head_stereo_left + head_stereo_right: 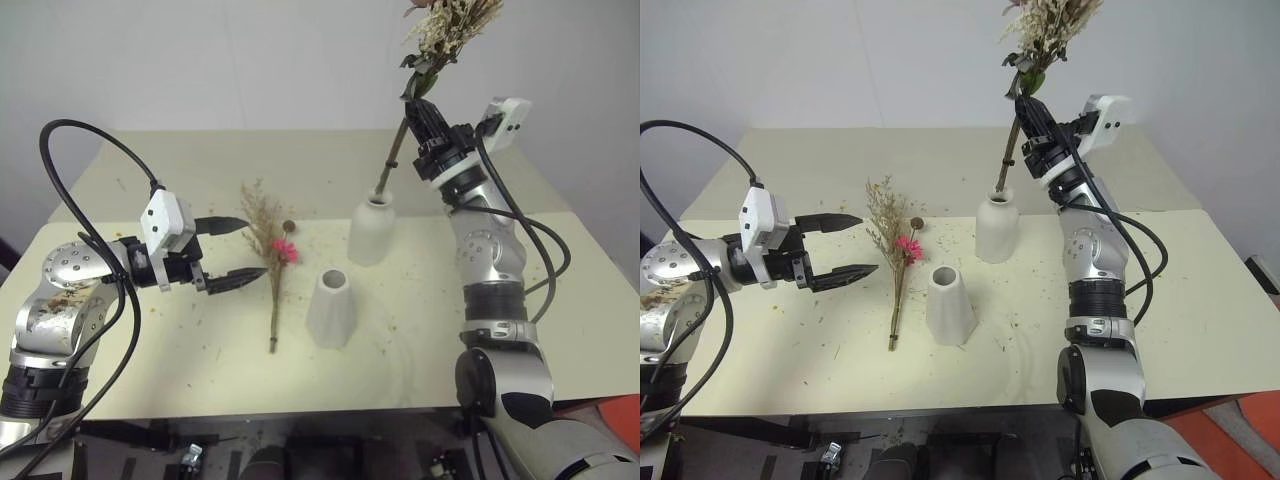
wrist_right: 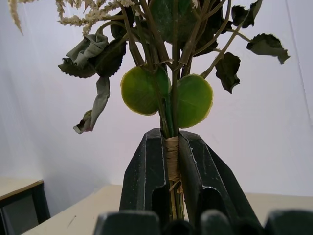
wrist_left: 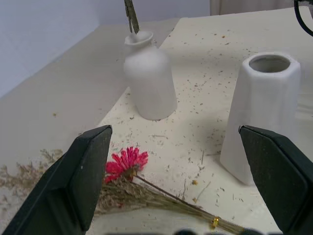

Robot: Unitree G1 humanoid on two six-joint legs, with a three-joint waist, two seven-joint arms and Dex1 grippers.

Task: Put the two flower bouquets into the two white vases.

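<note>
two vases, two bouquets. right gripper (image 1: pixel 424 112) clamped on cream bouquet (image 1: pixel 447 28), stem end in bottle vase (image 1: pixel 371 232) neck. left gripper (image 1: pixel 232 250) wide open, holding nothing, beside tan bouquet (image 1: pixel 270 250) flat on table (image 1: pixel 180 350). cone vase (image 1: pixel 331 308) empty. right wrist view: twine binding (image 2: pixel 171 157) between fingers.

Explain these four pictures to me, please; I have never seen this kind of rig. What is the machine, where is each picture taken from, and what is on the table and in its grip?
This is a two-armed humanoid robot. Two pictures come from its head, looking down over a cream table; the other two come from cameras on its wrists, looking along the black fingers.

The right gripper is shut on the stems of the fuller cream bouquet, whose stem ends sit in the mouth of the rounded bottle vase. The right wrist picture shows that grip close up.

The left gripper is open and holds nothing. It hangs beside the slim tan bouquet with its magenta daisy, lying flat on the table. The cone vase stands empty beside it.
</note>
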